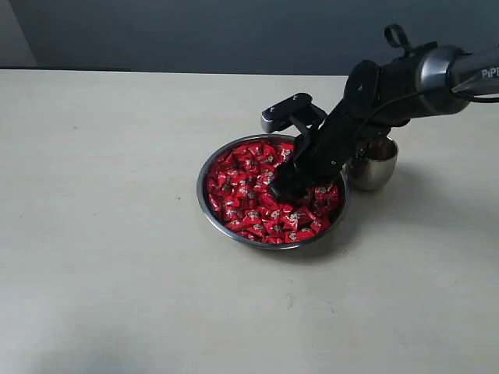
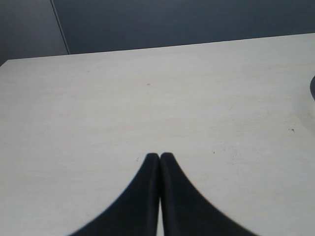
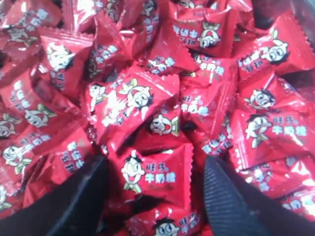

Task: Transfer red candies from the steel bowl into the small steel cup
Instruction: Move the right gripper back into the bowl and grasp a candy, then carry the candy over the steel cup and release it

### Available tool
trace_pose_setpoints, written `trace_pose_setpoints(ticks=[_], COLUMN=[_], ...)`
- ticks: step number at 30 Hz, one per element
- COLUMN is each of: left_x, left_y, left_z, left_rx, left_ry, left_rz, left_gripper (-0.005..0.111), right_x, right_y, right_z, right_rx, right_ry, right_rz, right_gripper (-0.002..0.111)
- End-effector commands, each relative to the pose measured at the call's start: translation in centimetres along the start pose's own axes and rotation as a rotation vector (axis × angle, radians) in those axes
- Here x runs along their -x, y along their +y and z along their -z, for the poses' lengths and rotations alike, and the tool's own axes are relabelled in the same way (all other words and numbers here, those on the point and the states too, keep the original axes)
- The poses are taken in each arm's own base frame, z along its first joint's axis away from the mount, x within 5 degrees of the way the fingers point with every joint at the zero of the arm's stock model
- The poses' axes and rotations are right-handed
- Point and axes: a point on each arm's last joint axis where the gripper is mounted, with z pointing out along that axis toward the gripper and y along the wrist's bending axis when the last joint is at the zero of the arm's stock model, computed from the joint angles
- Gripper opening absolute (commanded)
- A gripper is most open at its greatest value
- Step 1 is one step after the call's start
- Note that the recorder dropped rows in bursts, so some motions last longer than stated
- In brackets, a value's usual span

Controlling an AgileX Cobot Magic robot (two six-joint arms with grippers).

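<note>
The steel bowl [image 1: 209,204] sits mid-table, heaped with red candies [image 1: 249,199]. My right gripper [image 1: 282,187] reaches down into the heap from the right. In the right wrist view it [image 3: 156,172] stands open, its two dark fingers either side of one red candy [image 3: 157,172] with a cartoon face; whether the pads touch it I cannot tell. The small steel cup [image 1: 376,165] stands just right of the bowl, partly hidden behind the right arm. My left gripper [image 2: 160,156] is shut and empty above bare table, and the exterior view does not show it.
The pale table [image 1: 101,234] spreads wide to the left and in front of the bowl. A dark wall [image 1: 195,31] runs along the far edge. The right arm [image 1: 405,82] crosses above the cup.
</note>
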Motion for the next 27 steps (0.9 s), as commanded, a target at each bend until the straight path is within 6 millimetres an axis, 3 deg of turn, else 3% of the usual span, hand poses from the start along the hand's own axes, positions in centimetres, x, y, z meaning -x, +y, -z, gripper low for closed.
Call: trace_pose_setpoints(ticks=[1,4,6,15,20,23,27], left_x=[0.3,0.3,0.3,0.3,0.3,0.3,0.3], left_y=[0.0,0.0,0.0,0.0,0.0,0.0,0.0], left_z=[0.1,0.1,0.1,0.1,0.1,0.1,0.1], left_rx=[-0.004,-0.004,-0.004,-0.004,-0.004,-0.004,-0.004], left_ry=[-0.018,-0.018,-0.018,-0.018,-0.018,-0.018,-0.018], left_rz=[-0.002,-0.002,-0.002,-0.002,-0.002,-0.002,-0.002], left_gripper=[0.0,0.0,0.0,0.0,0.0,0.0,0.0], right_x=[0.3,0.6,0.8,1.7,1.9,1.8,1.1], right_y=[-0.2,-0.2,-0.1,0.6,0.8,0.4,-1.6], right_z=[-0.1,0.4,1.0,5.0,8.2,10.0,11.7], right_rx=[-0.014,-0.022,-0.026,-0.036,-0.097,-0.185,-0.252], right_ry=[-0.025,-0.041,-0.057,-0.107,-0.118,-0.116,-0.116], right_rz=[0.003,0.005,0.009,0.054,0.072,0.09,0.017], right_gripper=[0.033,0.016,0.012,0.012,0.012,0.012,0.012])
